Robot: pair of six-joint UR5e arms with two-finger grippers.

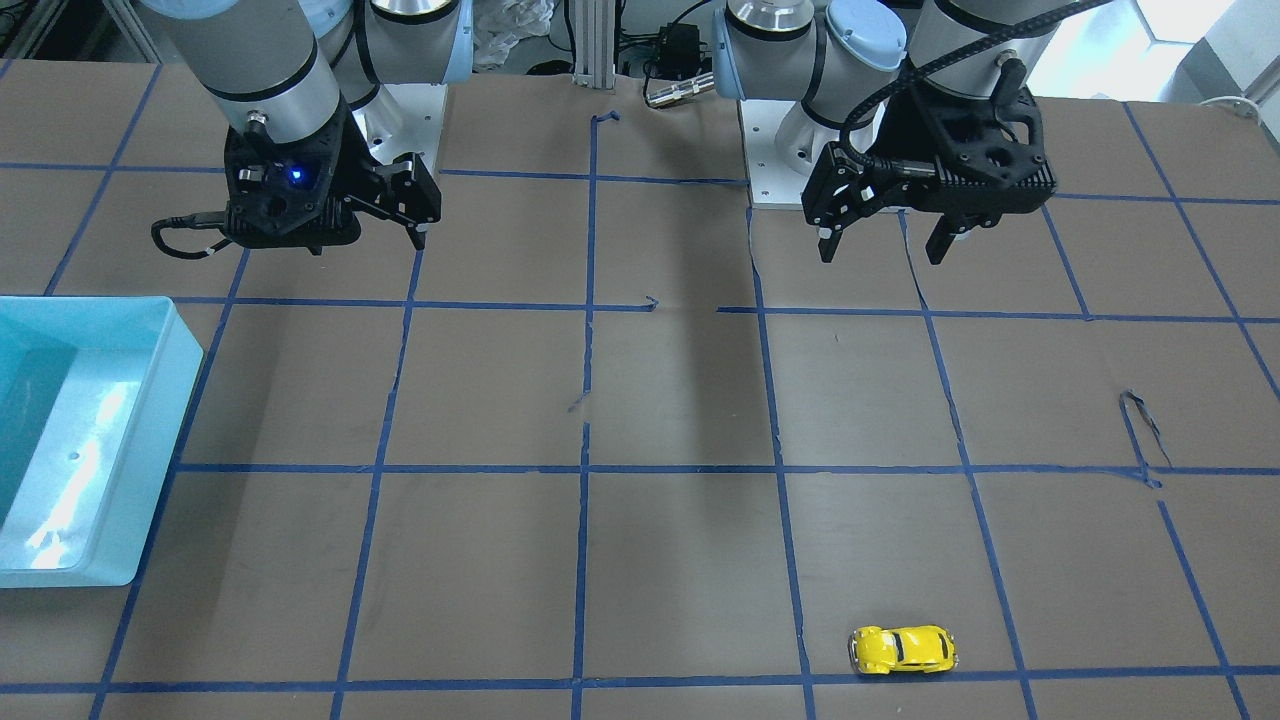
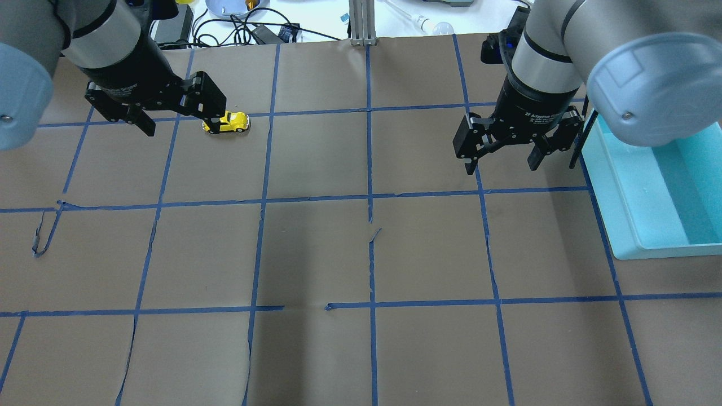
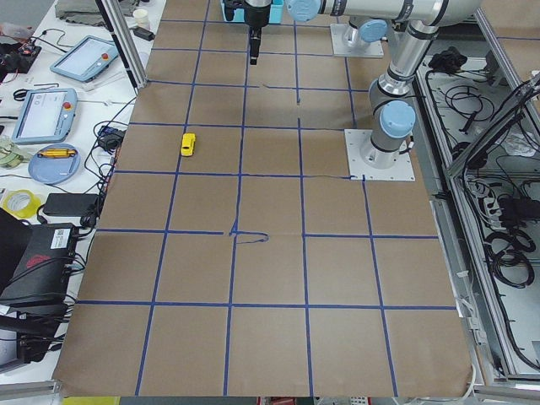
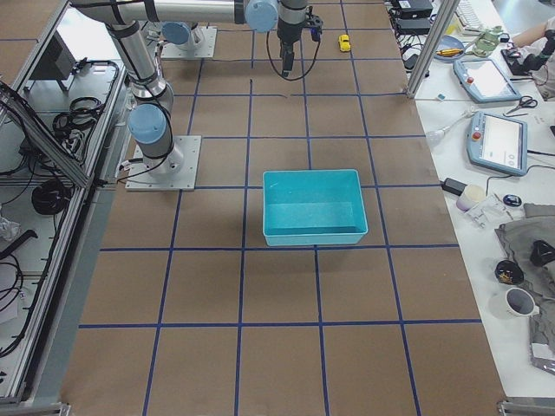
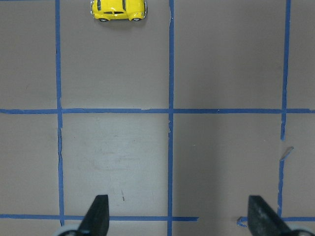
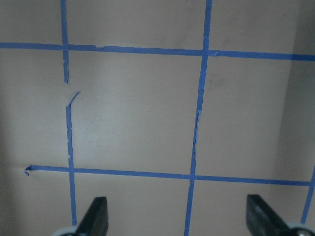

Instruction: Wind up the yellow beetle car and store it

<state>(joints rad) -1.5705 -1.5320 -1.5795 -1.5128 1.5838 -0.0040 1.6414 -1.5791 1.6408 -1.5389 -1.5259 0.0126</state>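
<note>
The yellow beetle car (image 1: 903,650) stands on its wheels on the brown table, near the edge far from my bases; it also shows in the overhead view (image 2: 227,122) and at the top left of the left wrist view (image 5: 119,10). My left gripper (image 1: 885,250) is open and empty, held high above the table and well back from the car. It shows in the overhead view (image 2: 179,128) and the left wrist view (image 5: 179,216) too. My right gripper (image 2: 501,167) is open and empty above bare table, beside the bin.
A light blue open bin (image 2: 620,192) stands on the table's right half, next to my right gripper; it also shows in the front-facing view (image 1: 150,420) and the exterior right view (image 4: 312,175). Blue tape lines grid the brown table paper. Tablets and cables lie beyond the far edge.
</note>
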